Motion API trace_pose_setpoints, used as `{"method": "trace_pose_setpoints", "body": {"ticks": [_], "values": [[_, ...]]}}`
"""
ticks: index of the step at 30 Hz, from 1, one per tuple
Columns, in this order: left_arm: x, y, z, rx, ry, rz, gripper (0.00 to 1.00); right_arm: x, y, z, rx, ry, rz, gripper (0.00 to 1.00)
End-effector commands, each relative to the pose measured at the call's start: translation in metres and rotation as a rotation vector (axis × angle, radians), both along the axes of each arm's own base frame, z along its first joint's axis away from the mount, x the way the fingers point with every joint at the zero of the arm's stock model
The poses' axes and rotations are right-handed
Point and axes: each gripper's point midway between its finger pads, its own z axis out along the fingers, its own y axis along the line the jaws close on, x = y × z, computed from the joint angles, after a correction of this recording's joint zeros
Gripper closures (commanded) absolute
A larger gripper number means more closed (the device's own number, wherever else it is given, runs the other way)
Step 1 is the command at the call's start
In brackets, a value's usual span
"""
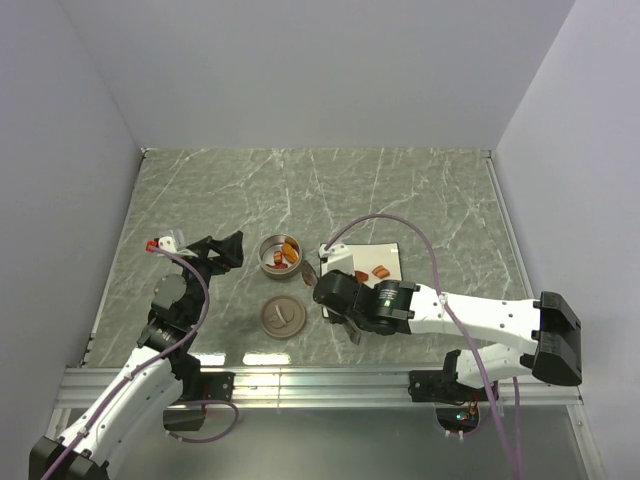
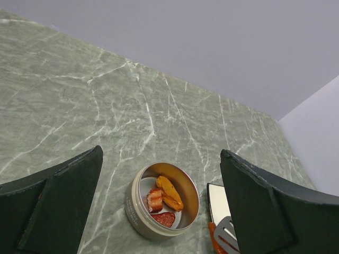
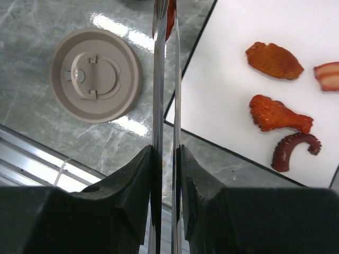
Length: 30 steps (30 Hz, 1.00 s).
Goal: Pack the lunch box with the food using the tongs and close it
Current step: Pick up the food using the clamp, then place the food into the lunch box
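The lunch box (image 1: 281, 256) is a round silver tin left of the white plate, and it holds three food pieces (image 2: 168, 197). Its brownish-grey lid (image 1: 281, 318) lies flat on the table in front of it. My right gripper (image 3: 166, 153) is shut on the tongs (image 3: 158, 79), pressing their two thin arms close together. The tong tips pinch an orange-red food piece (image 3: 170, 24) just beyond the plate's left edge, beside the tin. Several more food pieces (image 3: 278, 114) lie on the plate. My left gripper (image 2: 161, 153) stands open and empty, hanging left of the tin.
The white square plate (image 1: 392, 253) sits right of the tin. The lid (image 3: 95, 74) lies near the metal rail at the table's front edge. Grey walls close in the table on the left, back and right.
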Motion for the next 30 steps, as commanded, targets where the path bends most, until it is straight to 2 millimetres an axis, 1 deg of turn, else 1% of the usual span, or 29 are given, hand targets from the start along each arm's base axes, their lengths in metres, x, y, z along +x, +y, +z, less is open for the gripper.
{"method": "trace_pose_setpoints", "body": {"ticks": [1,4,5,6,8,9,10,12,14,15,17,18,19,22,23,24,25,30], "values": [[-0.002,-0.003,0.004,-0.016,-0.014,-0.02,0.01,0.009,-0.006,0.021,0.023,-0.065,-0.045,0.69],[-0.002,-0.003,0.003,-0.015,-0.011,-0.02,0.01,0.015,-0.002,0.032,0.021,-0.097,-0.045,0.68],[-0.002,-0.003,0.003,-0.015,-0.01,-0.017,0.01,0.018,0.0,0.032,0.007,-0.104,-0.04,0.68],[-0.002,-0.003,0.003,-0.016,-0.01,-0.017,0.01,0.022,0.005,0.039,0.025,-0.115,-0.039,0.68],[-0.002,-0.003,0.002,-0.014,-0.008,-0.018,0.0,0.028,0.009,0.039,0.01,-0.124,-0.024,0.67],[-0.002,-0.003,0.003,-0.014,-0.01,-0.018,0.0,0.036,0.011,0.045,0.023,-0.133,-0.038,0.67],[-0.002,-0.003,0.003,-0.015,-0.01,-0.017,0.0,0.04,0.013,0.045,0.017,-0.133,-0.036,0.67],[-0.002,-0.003,0.003,-0.015,-0.01,-0.015,0.0,0.05,0.017,0.054,0.031,-0.149,-0.036,0.67],[-0.001,-0.003,0.003,-0.014,-0.008,-0.014,0.0,0.055,0.022,0.059,0.033,-0.158,-0.018,0.67],[-0.001,-0.003,0.002,-0.015,-0.007,-0.014,0.0,0.058,0.027,0.066,0.05,-0.169,-0.012,0.67],[-0.001,-0.002,0.002,-0.013,-0.005,-0.011,0.0,0.063,0.031,0.068,0.048,-0.172,0.005,0.67],[-0.001,-0.002,0.002,-0.013,-0.005,-0.011,0.0,0.066,0.036,0.074,0.063,-0.179,0.012,0.67],[-0.001,-0.002,0.002,-0.012,-0.006,-0.01,0.01,0.069,0.039,0.071,0.047,-0.175,0.022,0.67],[0.0,-0.002,0.001,-0.013,-0.002,-0.007,0.01,0.073,0.051,0.072,0.055,-0.17,0.047,0.67],[0.0,-0.002,0.001,-0.011,-0.003,-0.007,0.01,0.076,0.055,0.067,0.039,-0.164,0.055,0.67],[0.0,-0.002,0.001,-0.011,-0.001,-0.006,0.01,0.077,0.059,0.069,0.043,-0.165,0.061,0.67],[0.0,-0.002,0.001,-0.012,-0.001,-0.006,0.0,0.079,0.061,0.063,0.026,-0.156,0.07,0.67],[0.0,-0.001,0.001,-0.012,-0.001,-0.003,0.0,0.087,0.066,0.057,0.016,-0.147,0.072,0.67]]}}
